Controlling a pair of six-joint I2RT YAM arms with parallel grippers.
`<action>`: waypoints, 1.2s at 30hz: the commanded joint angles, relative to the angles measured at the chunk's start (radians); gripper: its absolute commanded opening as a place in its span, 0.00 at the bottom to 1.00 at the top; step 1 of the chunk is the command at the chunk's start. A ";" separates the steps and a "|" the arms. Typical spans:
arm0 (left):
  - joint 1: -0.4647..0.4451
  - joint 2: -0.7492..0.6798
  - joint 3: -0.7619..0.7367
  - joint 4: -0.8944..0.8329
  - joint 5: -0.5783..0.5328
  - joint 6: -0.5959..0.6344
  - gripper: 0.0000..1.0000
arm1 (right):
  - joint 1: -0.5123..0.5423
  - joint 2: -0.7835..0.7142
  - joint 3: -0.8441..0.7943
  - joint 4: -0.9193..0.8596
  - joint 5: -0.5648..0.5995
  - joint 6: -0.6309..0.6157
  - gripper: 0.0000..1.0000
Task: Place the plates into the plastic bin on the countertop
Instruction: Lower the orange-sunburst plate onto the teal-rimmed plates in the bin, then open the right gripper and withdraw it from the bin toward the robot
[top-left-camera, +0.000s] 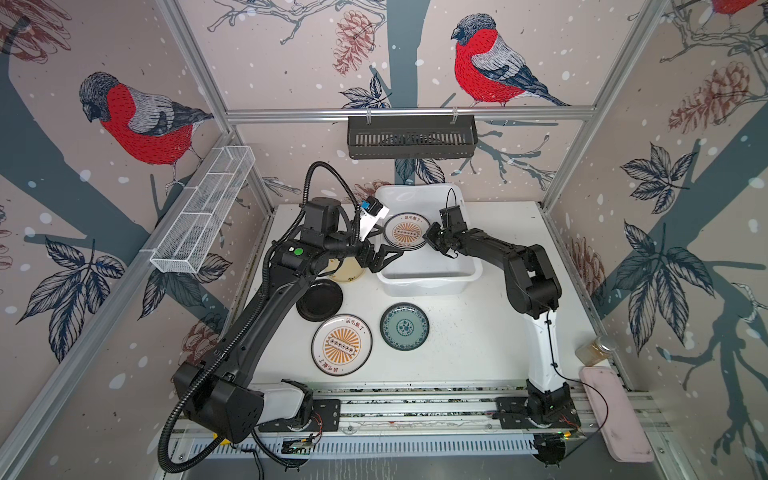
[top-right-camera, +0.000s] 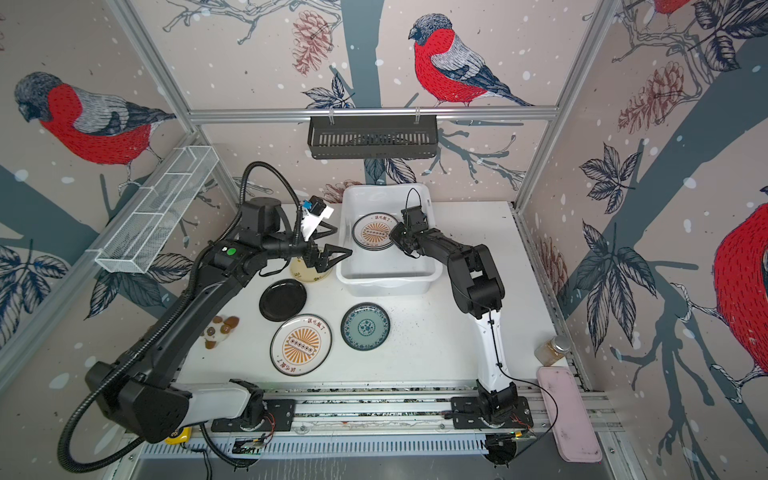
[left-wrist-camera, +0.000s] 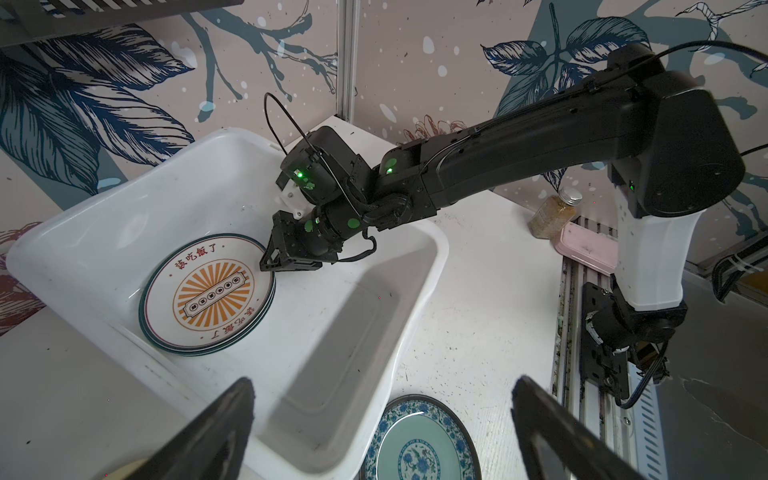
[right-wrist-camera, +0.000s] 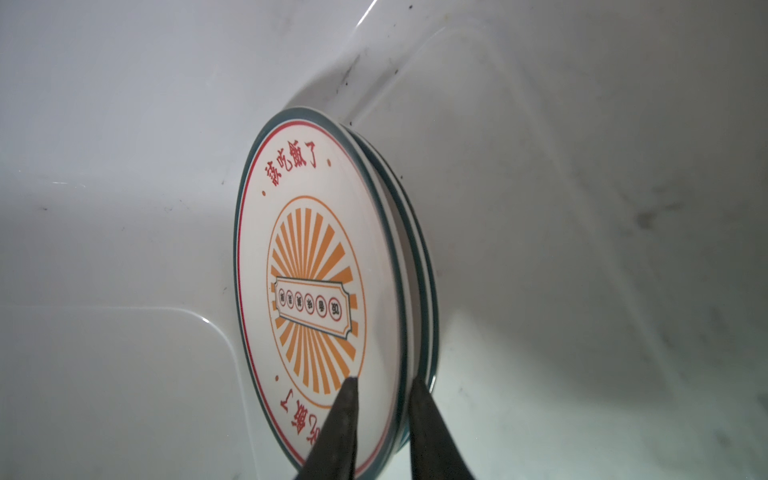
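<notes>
Right fingers (right-wrist-camera: 340, 428) straddle the top plate's (right-wrist-camera: 316, 249) rim inside the bin (right-wrist-camera: 124, 104), barely parted, can't tell if gripping, left fingers (left-wrist-camera: 216, 428) gape empty nearby; if I back out while pinching, that plate drags along.

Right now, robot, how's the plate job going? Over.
Left gripper open, empty. Right gripper astride sunburst plate stacked in plastic bin, grip unclear. Black plate, teal plate lie outside. Nothing blocking.

A smooth, glossy finish with dark scuffs is shown by the white rectangular plastic bin (right-wrist-camera: 124, 124). The round white sunburst plate (right-wrist-camera: 316, 270) is seen glazed and shiny, the round black plate (top-left-camera: 320, 300) semi-glossy, the white speckled worktop (top-left-camera: 457, 353) matt.
</notes>
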 joint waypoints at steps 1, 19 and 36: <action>-0.002 -0.007 0.000 0.007 0.010 0.022 0.96 | 0.004 0.003 0.013 -0.010 -0.008 -0.001 0.25; 0.000 -0.028 0.003 0.019 -0.077 0.014 0.97 | 0.019 -0.089 0.046 -0.117 0.046 -0.061 0.38; 0.048 -0.071 -0.100 0.018 -0.245 0.023 0.94 | 0.114 -0.765 -0.440 0.019 -0.058 -0.293 0.48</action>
